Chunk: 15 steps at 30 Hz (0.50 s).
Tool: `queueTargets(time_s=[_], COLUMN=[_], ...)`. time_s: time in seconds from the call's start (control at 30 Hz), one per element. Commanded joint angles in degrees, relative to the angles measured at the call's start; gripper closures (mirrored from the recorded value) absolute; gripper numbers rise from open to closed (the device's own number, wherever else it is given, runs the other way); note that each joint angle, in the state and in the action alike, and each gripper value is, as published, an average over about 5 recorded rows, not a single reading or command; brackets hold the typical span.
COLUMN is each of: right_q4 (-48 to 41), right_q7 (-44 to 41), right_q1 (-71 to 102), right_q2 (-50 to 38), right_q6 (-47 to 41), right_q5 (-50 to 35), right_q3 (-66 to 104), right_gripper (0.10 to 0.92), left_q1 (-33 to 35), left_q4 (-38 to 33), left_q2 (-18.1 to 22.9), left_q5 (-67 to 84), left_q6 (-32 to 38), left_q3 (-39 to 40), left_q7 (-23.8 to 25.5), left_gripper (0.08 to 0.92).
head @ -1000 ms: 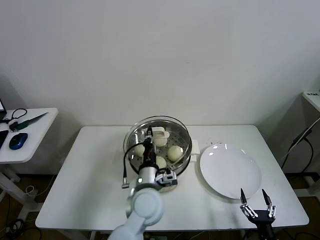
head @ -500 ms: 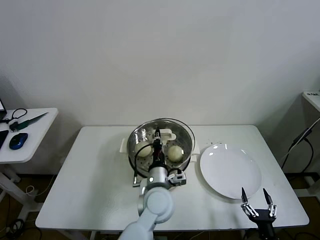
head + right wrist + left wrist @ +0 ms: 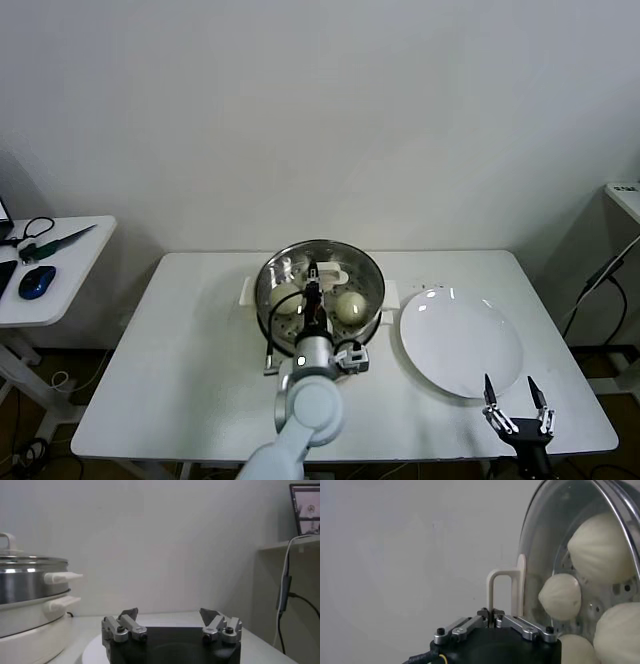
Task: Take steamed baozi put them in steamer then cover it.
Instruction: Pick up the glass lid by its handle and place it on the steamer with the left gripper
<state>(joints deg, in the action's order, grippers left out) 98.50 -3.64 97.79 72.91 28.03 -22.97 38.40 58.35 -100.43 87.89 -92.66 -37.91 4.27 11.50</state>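
The steamer (image 3: 370, 300) stands at the middle of the white table (image 3: 190, 340), a shiny steel basket on a cream base with side handles, and the glass lid (image 3: 345, 262) now sits on top of it. The left gripper (image 3: 312, 272) reaches over the pot from the near side, its arm rising from the front edge of the table, and its fingers are clamped tight on the lid's cream handle (image 3: 502, 587); in the left wrist view the two fingertips meet on the thin upright loop of that handle with no gap showing. Through the glass the buns (image 3: 560, 596) lie inside the basket on its perforated floor, four of them visible in the left wrist view, close together; from the head view two (image 3: 350, 306) show clearly beside the arm. In the right wrist view the lid's metal rim rests level on the steel wall of the steamer (image 3: 30, 582). A white plate (image 3: 461, 342) lies just to the right of the steamer, with nothing on it. The right gripper (image 3: 517, 405) hangs at the front right edge of the table, near the plate, its fingers spread wide and holding nothing.
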Motion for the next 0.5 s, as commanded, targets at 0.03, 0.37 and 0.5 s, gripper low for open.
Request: queueTargets(time_s=[0.03,0.37,0.5], right_q4=[-0.04,-0.35,-0.38], right_q7=[0.01,0.06,-0.16], right_q1=[0.08,-0.54,-0.73], right_q2=[0.2,0.51,0.67], right_q6=[0.48,0.32,-0.18], right_q5=[0.12,0.36,0.65], right_q3=[-0.01,-0.2,-0.32], right_gripper=[0.203,0.203,0.203], left_q1=[-0.25,-0.78,-0.94], left_q4=[1.09,-0.85,-3.98], left_q2=[-0.07,-0.86,-2.4], left_q5=[-0.15,3.15,5.59], left_q6=[0.2,0.29,-0.23], left_q3=[-0.29,0.8,1.56], left_q7=[-0.33,0.39,2.51], left_gripper=[0.863,0.812,0.703])
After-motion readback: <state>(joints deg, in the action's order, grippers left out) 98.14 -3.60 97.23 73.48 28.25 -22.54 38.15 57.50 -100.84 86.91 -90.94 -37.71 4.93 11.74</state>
